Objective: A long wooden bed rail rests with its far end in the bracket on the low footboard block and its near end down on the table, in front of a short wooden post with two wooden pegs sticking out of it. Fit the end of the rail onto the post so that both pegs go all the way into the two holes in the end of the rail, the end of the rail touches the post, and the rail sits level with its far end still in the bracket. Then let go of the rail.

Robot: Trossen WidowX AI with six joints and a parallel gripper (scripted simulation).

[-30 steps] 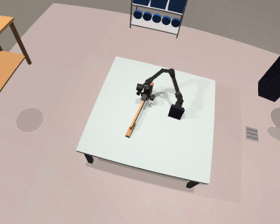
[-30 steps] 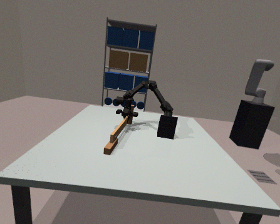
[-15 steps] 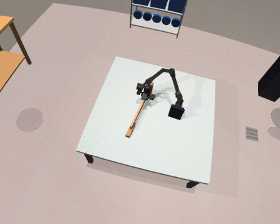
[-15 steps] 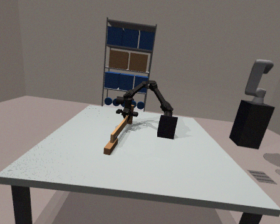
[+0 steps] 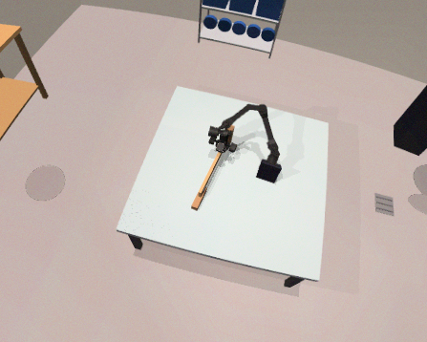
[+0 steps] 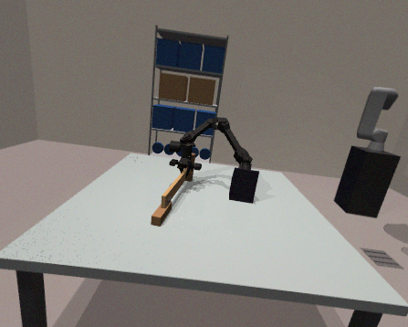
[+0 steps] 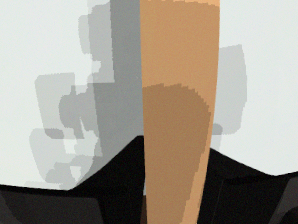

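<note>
The long rail runs from the low footboard block toward the wooden post. Its far end rests at the block's bracket. My gripper is shut on the rail near its post end, with a black finger on each side in the wrist view. The rail's shadow lies beside it on the table. The post stands upright just behind the gripper. The pegs, the holes and any gap between rail and post are hidden by the gripper; whether the rail is level is unclear.
The arm reaches over from its black base, to the right of the rail on the white table. A shelf rack stands beyond the table, and a black pedestal stands on the floor to the right.
</note>
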